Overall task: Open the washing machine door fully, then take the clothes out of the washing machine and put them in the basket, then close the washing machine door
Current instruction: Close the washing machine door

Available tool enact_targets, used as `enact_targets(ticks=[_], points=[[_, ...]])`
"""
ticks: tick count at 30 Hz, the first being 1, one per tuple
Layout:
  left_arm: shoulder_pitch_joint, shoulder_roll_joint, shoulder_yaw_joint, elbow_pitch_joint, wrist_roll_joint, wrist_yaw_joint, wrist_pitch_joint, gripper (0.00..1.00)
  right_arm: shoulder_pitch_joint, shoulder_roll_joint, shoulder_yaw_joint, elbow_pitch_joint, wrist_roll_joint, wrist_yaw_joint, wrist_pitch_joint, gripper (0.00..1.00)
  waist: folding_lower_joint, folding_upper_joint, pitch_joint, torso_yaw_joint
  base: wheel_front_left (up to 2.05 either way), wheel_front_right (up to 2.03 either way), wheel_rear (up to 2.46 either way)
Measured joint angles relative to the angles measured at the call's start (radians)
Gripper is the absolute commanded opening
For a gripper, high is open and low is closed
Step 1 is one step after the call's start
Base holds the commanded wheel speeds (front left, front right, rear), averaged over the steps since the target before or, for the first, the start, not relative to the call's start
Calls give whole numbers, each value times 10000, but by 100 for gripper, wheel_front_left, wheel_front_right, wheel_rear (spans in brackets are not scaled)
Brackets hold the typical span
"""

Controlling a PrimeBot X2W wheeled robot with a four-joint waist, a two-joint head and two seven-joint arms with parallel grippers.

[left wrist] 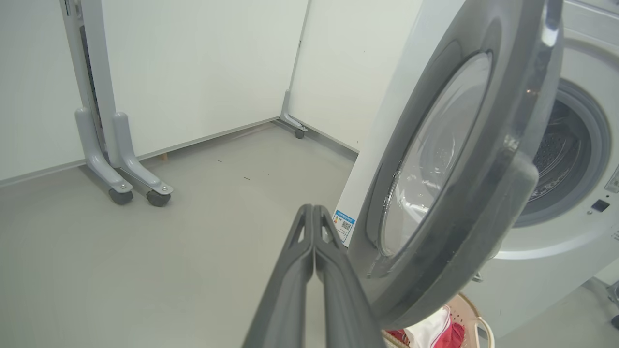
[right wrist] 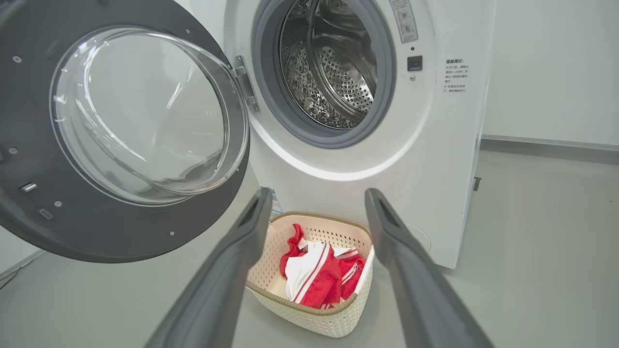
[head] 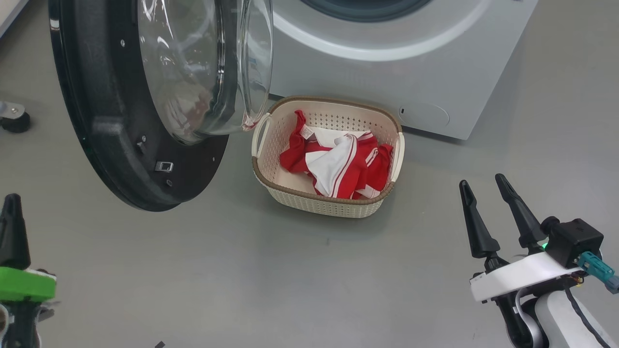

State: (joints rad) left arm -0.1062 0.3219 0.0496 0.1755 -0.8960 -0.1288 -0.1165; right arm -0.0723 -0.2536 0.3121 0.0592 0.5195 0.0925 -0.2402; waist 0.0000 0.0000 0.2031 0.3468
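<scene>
Clothes, red with white panels and striped trim, lay crumpled inside the basket. The basket stood on the grey floor, just in front of the washing machine and below its porthole. The washing machine door stood wide open, swung out to the robot's left side, with its inner face and the bulging glass bowl turned toward the basket. In the head view the lower edge of the glass came just beside the left handle of the basket, but I could not tell whether they touched. In the right wrist view the perforated steel drum was visible through the open porthole.

The left end effector had its two fingers pressed together with nothing between them. It hovered above the floor near the outer side of the door, with a small blue sticker on the side of the machine just behind its tips. The right end effector had its fingers spread wide and held nothing. It was low at the right of the head view, well apart from the basket, and its fingers pointed toward the basket and the machine.
</scene>
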Motion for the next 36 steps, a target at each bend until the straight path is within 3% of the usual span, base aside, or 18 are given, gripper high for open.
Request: enact_targets(ticks=[5,7,13,16,20,27,36], points=[[-553,-621,1012,345,-2445,25,1118,0,-2,2,13,4,0,0,0,100,0,0,7,-13,0,0,0],[-799,-895,1486,395,-3444,230,1463,0,-2,4,25,6,0,0,0,100,0,0,16,-26,0,0,0],[-1678,-1927,2633,462,-6696,1093,3022,0,-4,10,40,12,0,0,0,100,0,0,44,-89,0,0,0],[-2092,-2088,2993,466,-7716,1714,3521,0,-4,10,52,23,0,0,0,100,0,0,60,-129,0,0,0],[-2375,-2065,3463,474,-8527,2428,4071,0,-5,10,94,31,0,0,0,100,0,0,84,-183,0,0,0],[-2733,-2065,3896,635,-9509,2560,4650,0,-10,13,171,59,-2,8,0,100,0,0,111,-271,0,0,0],[-2743,-1643,3476,901,-9595,2568,5446,0,-17,15,213,117,-2,17,0,100,0,0,80,-419,0,0,0]])
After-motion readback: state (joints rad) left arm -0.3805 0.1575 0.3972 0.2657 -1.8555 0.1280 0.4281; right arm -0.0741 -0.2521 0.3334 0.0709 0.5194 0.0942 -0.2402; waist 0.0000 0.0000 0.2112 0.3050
